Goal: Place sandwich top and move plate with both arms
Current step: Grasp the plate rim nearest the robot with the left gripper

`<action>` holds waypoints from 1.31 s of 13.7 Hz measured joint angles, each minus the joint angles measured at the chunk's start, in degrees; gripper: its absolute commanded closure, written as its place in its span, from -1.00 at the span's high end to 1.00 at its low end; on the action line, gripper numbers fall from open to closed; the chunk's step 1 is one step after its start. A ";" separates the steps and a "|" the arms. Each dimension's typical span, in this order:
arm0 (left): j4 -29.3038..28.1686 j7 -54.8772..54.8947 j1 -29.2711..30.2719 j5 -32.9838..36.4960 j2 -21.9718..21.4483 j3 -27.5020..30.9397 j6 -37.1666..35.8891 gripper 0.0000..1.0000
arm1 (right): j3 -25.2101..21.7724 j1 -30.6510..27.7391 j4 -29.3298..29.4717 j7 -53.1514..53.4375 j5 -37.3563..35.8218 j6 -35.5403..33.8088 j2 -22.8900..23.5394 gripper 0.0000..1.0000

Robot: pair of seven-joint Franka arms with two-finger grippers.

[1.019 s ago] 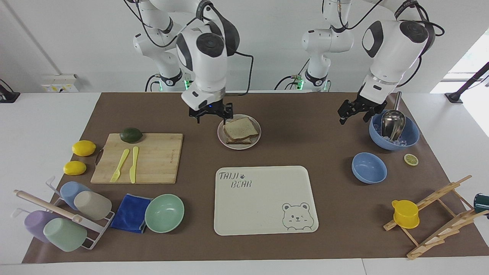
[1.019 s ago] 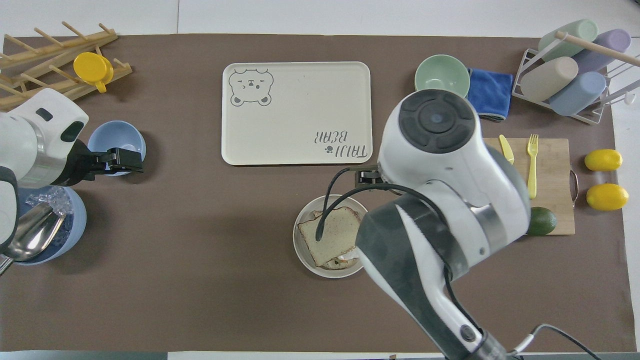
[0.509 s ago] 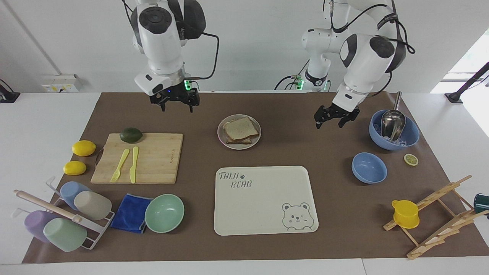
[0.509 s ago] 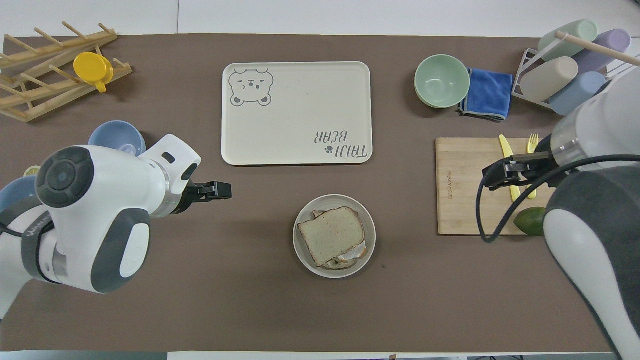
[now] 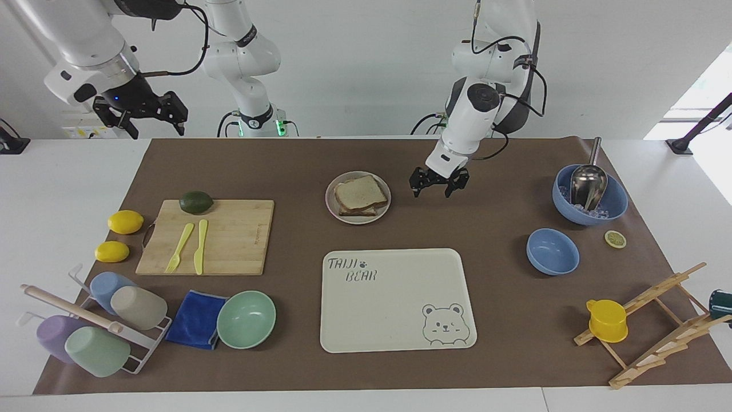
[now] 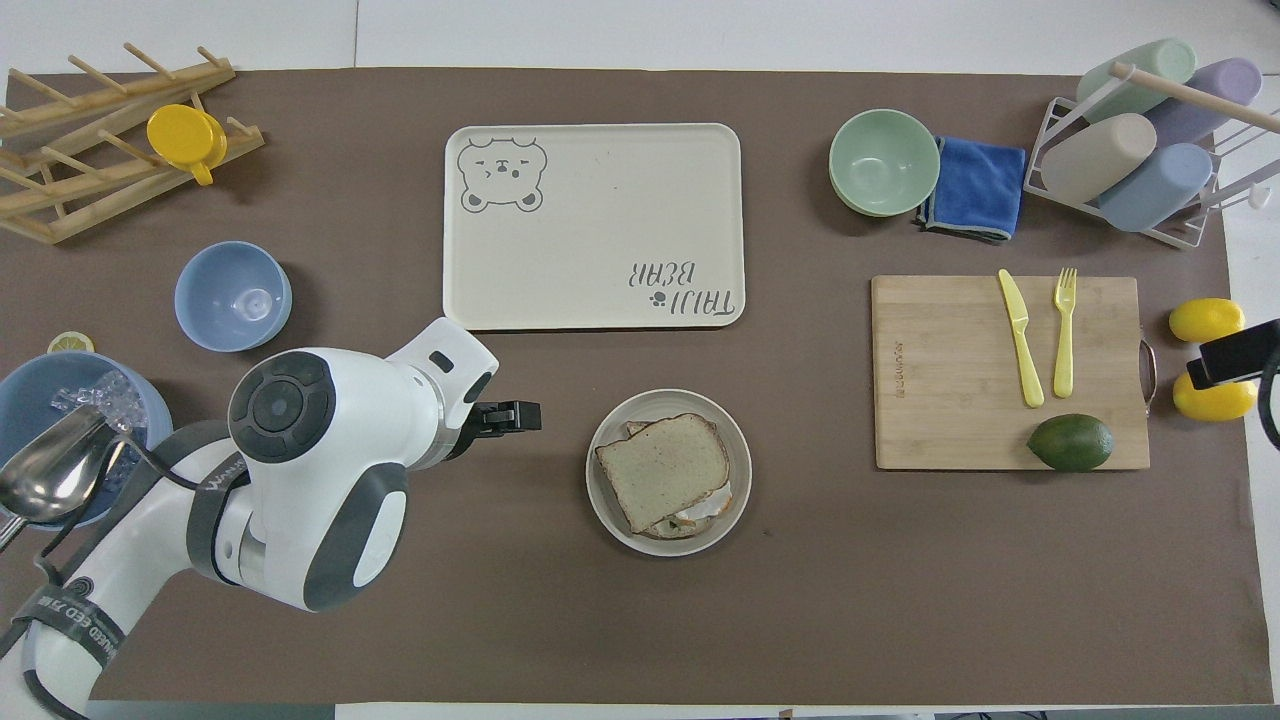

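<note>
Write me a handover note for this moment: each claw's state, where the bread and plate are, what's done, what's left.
Left claw: open, empty, low over the mat beside the plate, at the plate's left-arm end.
Right claw: open, empty, raised high over the right-arm end of the table.
Top bread slice: lying on the sandwich, on the plate, which is on the mat, nearer the robots than the bear tray.
Done: top slice placed.
Left: moving the plate with both arms; neither claw touches it.

Tan sandwich top (image 5: 359, 192) lies flat on round plate (image 5: 330, 200).
</note>
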 measured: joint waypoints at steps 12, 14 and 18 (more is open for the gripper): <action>-7.20 -6.74 -10.37 -3.17 2.65 -0.03 12.07 0.77 | 7.34 0.73 -6.55 8.84 -1.57 6.84 5.89 1.00; -7.82 -7.42 -11.10 -4.88 2.66 -0.03 13.17 0.67 | 7.37 0.76 -8.21 8.84 -1.54 6.76 4.47 1.00; -7.83 -8.64 -11.19 -5.11 2.66 -0.01 13.23 0.45 | 7.49 -1.13 -13.46 8.84 -1.54 9.43 0.46 1.00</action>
